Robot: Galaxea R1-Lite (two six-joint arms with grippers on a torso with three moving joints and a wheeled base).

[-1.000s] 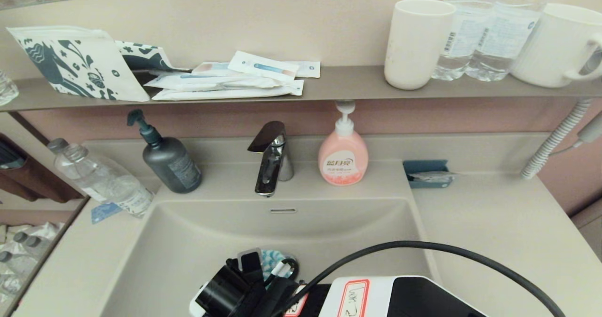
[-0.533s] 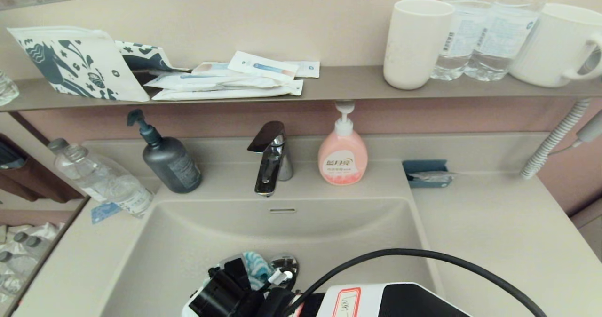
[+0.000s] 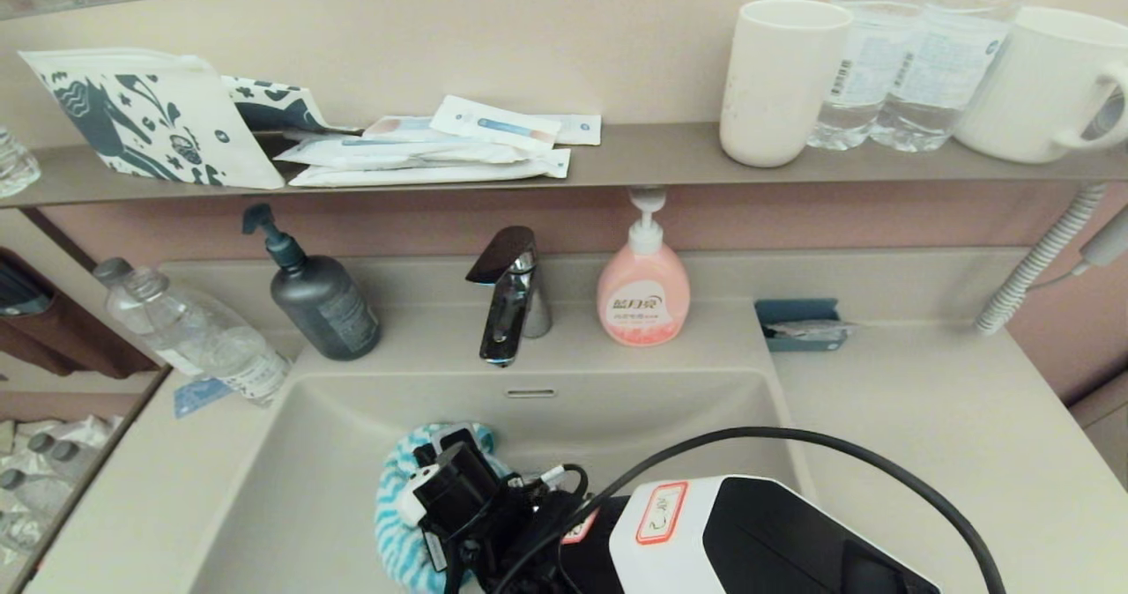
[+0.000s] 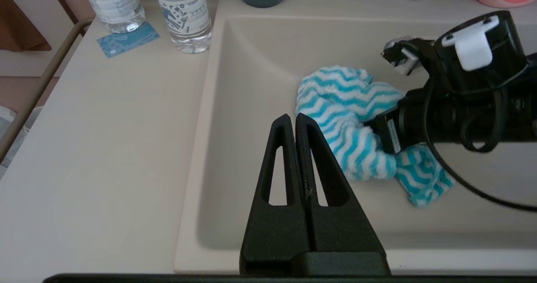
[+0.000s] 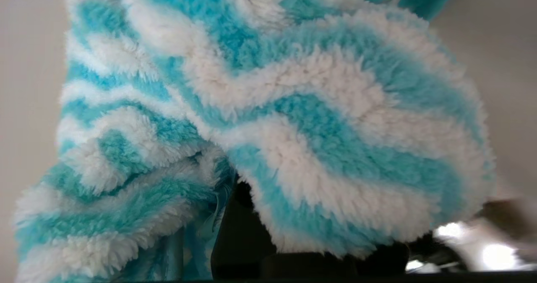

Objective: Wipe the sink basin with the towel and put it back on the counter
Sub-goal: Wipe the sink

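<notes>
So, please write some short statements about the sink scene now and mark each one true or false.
1. The towel lies on the counter. False: it is inside the sink basin.
2. The right gripper holds the towel. True: the towel bunches around its tip.
3. The left gripper is open. False: its fingers are pressed together, and it holds nothing.
4. A pink soap bottle stands right of the faucet. True.
5. The dark pump bottle stands on the shelf. False: it stands on the counter, left of the faucet.
</notes>
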